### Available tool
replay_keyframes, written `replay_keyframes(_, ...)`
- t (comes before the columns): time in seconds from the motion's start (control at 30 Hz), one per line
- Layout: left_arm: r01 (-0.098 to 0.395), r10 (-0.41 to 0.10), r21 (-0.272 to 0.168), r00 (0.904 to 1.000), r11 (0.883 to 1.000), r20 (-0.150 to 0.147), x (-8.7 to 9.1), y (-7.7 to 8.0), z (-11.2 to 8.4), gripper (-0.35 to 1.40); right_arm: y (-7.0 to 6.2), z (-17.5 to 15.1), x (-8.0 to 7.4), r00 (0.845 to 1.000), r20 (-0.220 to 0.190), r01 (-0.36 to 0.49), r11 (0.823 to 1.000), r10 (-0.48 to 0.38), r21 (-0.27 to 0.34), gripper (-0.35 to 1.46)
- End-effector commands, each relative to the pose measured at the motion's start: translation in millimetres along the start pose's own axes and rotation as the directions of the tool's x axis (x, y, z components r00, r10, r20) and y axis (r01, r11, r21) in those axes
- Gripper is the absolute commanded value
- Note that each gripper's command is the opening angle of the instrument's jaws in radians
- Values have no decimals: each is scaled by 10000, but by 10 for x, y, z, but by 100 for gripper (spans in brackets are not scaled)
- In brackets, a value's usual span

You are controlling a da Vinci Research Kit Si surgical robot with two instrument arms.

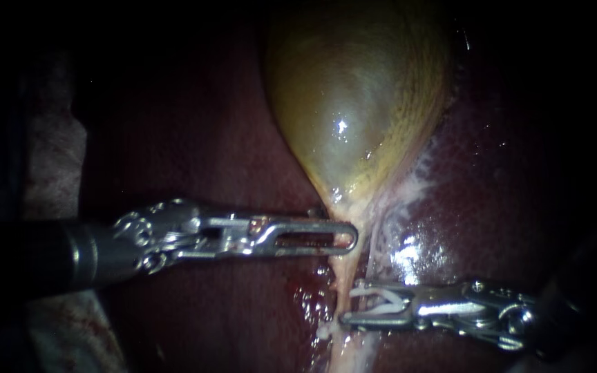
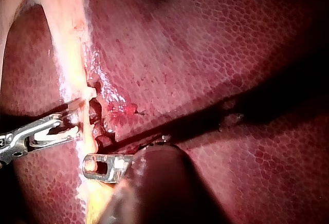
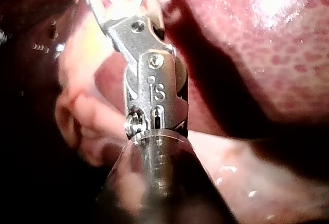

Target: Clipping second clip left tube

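A pale tube (image 1: 345,273) runs from the tapered end of the gallbladder (image 1: 354,103) down across the dark liver (image 1: 195,159), and 2 instruments meet it from opposite sides. The left instrument (image 1: 343,238) lies crosswise just below the gallbladder's taper. Its flat, slotted jaws are together, and their tips appear clenched on the tube. Lower down, away from the gallbladder, the right instrument (image 1: 348,304) also lies square to the tube's long axis. Its jaws stand apart around an open white clip (image 1: 381,298), which they carry between them. The tube sits directly ahead of those jaws, at the very mouth of the clip. The left wrist view shows the right instrument's tips (image 2: 76,124) touching the tube (image 2: 69,54). How far the tube sits inside the clip cannot be told. The right instrument is the nearer one to the clipping site, and a short straight advance along its own line looks to be what remains before closing.
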Motion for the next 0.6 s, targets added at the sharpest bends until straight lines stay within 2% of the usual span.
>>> replay_keyframes(0.03, 3, -3, 8, 10000, 10000, 1, 0, 0, 0, -35, 1, 0, -1, 10000, -3, 17, 10000, -17, 5, 46)
replay_keyframes(0.6, -17, 17, -10, 10000, 10000, 20, 2, 7, -2, -35, 19, 10, -16, 9999, -16, 167, 9998, -167, 82, 46)
